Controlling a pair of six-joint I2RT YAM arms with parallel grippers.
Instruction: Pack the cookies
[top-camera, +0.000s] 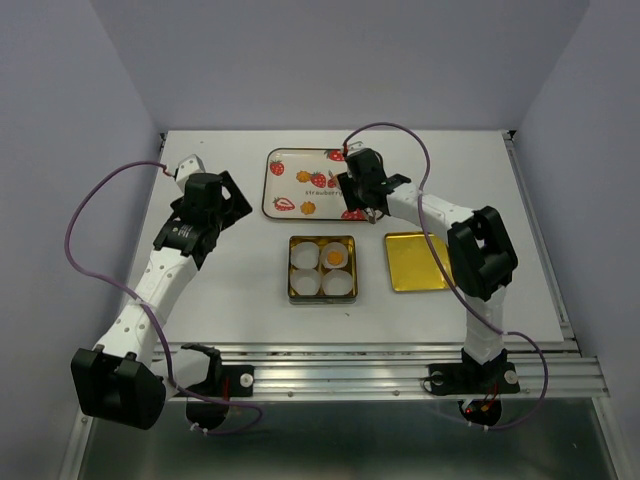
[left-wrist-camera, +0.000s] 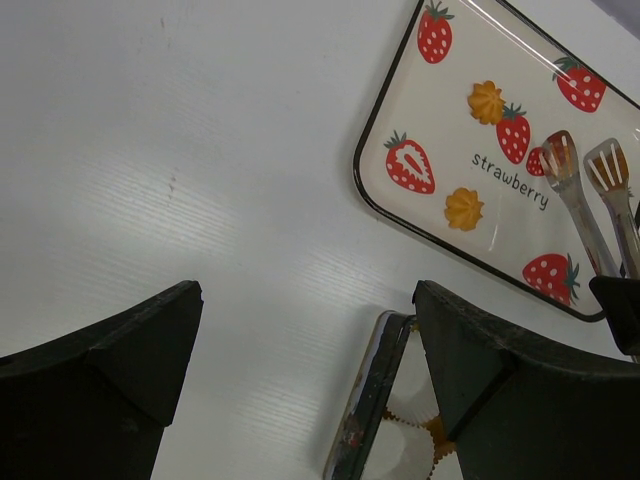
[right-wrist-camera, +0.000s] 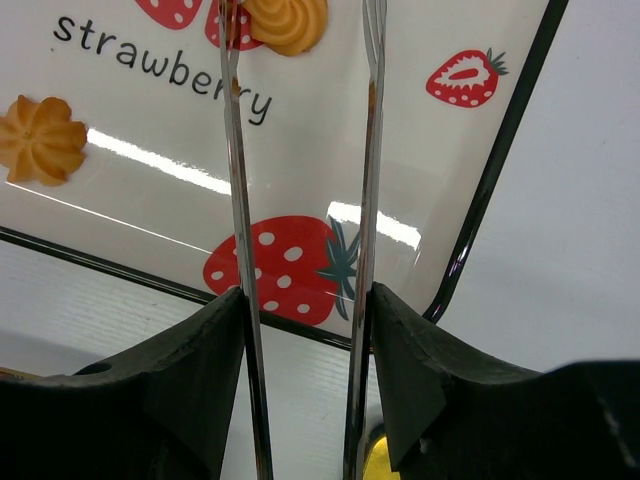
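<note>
– On the tray (top-camera: 290, 186), three cookies (top-camera: 308, 208) lay; a fourth sat in the tin (top-camera: 291, 270). Blockers?
– Tongs (right-wrist-camera: 236, 150), pinched by the right gripper (right-wrist-camera: 307, 296), hung over one. Left gripper (left-wrist-camera: 308, 295) gaped beside the tin.

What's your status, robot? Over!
Left gripper open, empty. Right gripper shut on tongs, tips at a cookie on the tray. One cookie in the tin. Nothing seen in the way.

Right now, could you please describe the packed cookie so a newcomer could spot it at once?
Find the square tin in the middle of the table, holding four white paper cups. The packed cookie sits in the far right cup. It is the only cookie in a cup; the other cookies lie on the strawberry tray.
</note>
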